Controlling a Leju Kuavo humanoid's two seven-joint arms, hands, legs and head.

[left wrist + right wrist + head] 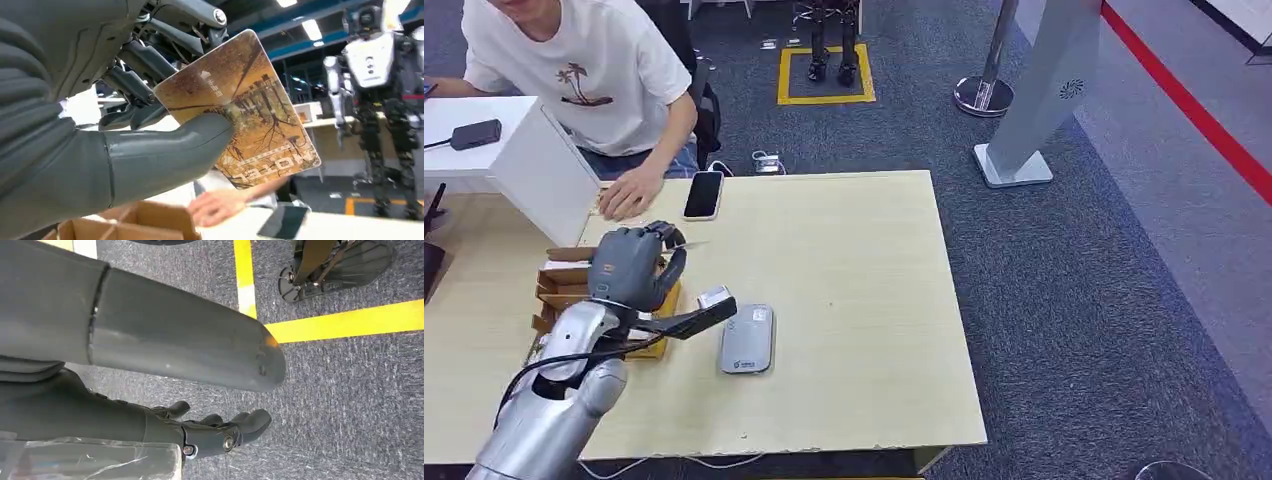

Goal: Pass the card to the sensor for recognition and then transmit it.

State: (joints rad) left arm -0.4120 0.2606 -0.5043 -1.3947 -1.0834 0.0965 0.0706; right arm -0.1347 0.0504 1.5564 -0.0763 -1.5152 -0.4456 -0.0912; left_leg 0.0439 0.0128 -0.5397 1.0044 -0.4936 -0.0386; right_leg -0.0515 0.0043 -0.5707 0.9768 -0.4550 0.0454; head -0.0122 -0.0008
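We see our left hand (631, 265) raised above the left part of the table (854, 300), over a cardboard box (559, 285) with compartments. It grasps the card (240, 107) between the thick thumb (165, 152) and the darker fingers (145, 62); in the left wrist view the card shows a brown, golden picture of trees with printed letters, and it stands tilted, well off the table. In the head view the card appears as a thin pale edge at the fingertips.

The sensor (747, 338), a flat grey device with rounded corners, lies on the table just right of our left arm, nearer to us than the hand, and apart from the card.

At the far left a person in a white shirt (589, 70) sits with one hand (629, 193) resting flat on the table edge, just beside a dark phone (704, 194) that lies on the table.

Our right hand (220, 432) shows in the right wrist view above grey carpet (350, 390) with yellow lines; it grasps nothing, its fingers loosely curled and apart.
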